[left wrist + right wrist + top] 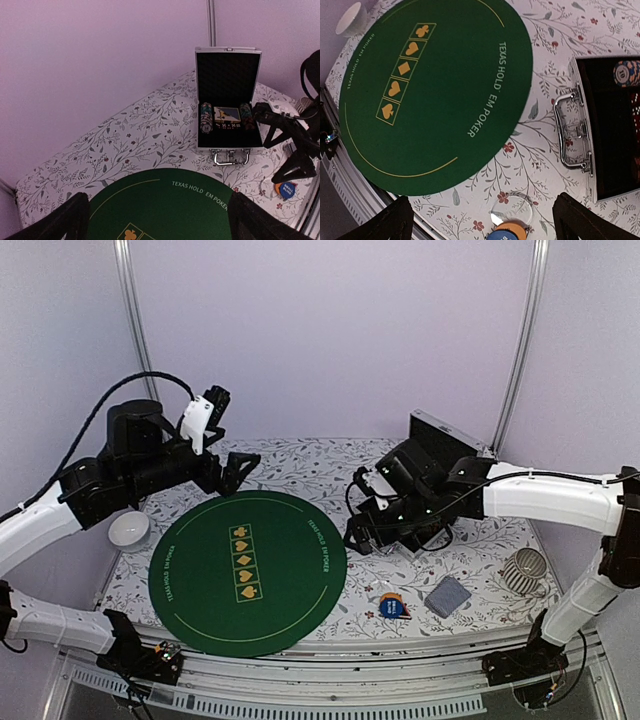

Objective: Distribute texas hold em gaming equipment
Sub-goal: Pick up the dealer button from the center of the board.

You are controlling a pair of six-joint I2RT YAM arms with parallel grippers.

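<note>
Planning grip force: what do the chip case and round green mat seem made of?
Chip case: likely aluminium, given its shiny silver frame and chrome-looking handle; matte black lining, perhaps foam. Green mat: probably felt, flat and non-glossy, with printed lettering.

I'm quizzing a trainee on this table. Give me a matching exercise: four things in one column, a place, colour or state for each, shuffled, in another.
1 mat
2 metal case
3 white bowl
4 card deck

A grey-blue, right of the mat
B round, green
C lid open, far side
D left of the mat

Pairs: 1-B, 2-C, 3-D, 4-A
</note>
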